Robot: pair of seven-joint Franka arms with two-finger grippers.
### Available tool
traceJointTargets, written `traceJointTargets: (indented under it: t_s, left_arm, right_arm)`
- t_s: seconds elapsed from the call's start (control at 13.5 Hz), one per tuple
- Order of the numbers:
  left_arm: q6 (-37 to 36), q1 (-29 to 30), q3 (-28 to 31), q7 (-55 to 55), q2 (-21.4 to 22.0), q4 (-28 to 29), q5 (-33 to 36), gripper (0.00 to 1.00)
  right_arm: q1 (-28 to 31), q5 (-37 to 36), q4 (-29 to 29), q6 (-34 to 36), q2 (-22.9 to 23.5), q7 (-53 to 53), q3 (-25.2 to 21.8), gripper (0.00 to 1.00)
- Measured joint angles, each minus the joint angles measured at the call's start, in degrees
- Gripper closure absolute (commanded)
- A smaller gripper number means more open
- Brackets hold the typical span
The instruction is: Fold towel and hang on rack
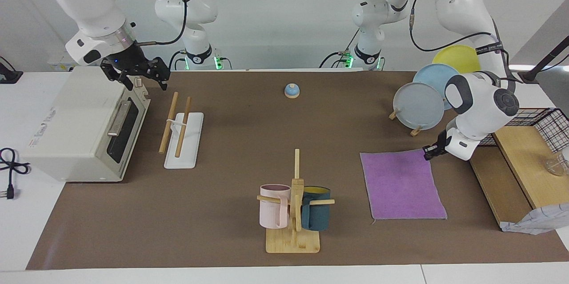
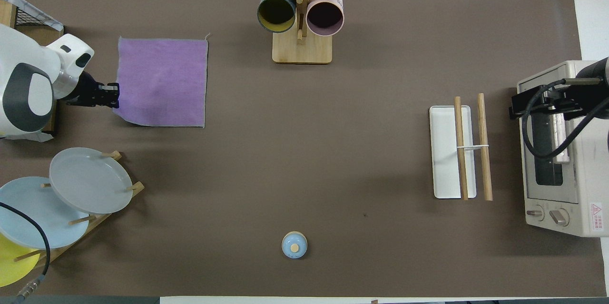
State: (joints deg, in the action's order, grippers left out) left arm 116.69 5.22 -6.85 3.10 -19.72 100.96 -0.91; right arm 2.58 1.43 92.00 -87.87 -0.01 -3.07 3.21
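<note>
The overhead view showed, nearest the robots, one blue bell [image 2: 294, 245] and three plates [image 2: 90, 180] on a stand; then one rack [image 2: 459, 152] with two rods beside one toaster oven [image 2: 561, 147], over which the waiting right gripper [image 1: 138, 78] hung with fingers spread open. Farther out the left gripper [image 2: 112, 96] had its fingers closed on the lifted corner of the one purple towel [image 2: 162, 83], lying otherwise flat on the tabletop [image 2: 333, 152], and farthest stood one mug tree [image 2: 300, 14] with two mugs.
</note>
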Motion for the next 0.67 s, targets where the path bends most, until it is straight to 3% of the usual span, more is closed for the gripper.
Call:
traceJointTargets:
  t_s: [0.22,0.52,0.59,0.67]
  left_arm:
    - [0.06,-11.27,-0.14,5.59,2.25,1.23,4.21,1.0]
    - [11.87,-19.4,-0.16,18.28,0.71,9.36,6.23,1.0]
    - [13.82,-19.46,-0.1,19.49,0.33,10.67,6.23,0.62]
    - [14.65,-19.35,0.11,19.88,0.19,11.31,6.23,0.01]
  right_arm:
    - [0.0,0.0,0.0,0.0,0.0,0.0,0.0,0.0]
    - [0.0,0.0,0.0,0.0,0.0,0.0,0.0,0.0]
    - [0.0,0.0,0.0,0.0,0.0,0.0,0.0,0.0]
    - [0.0,0.0,0.0,0.0,0.0,0.0,0.0,0.0]
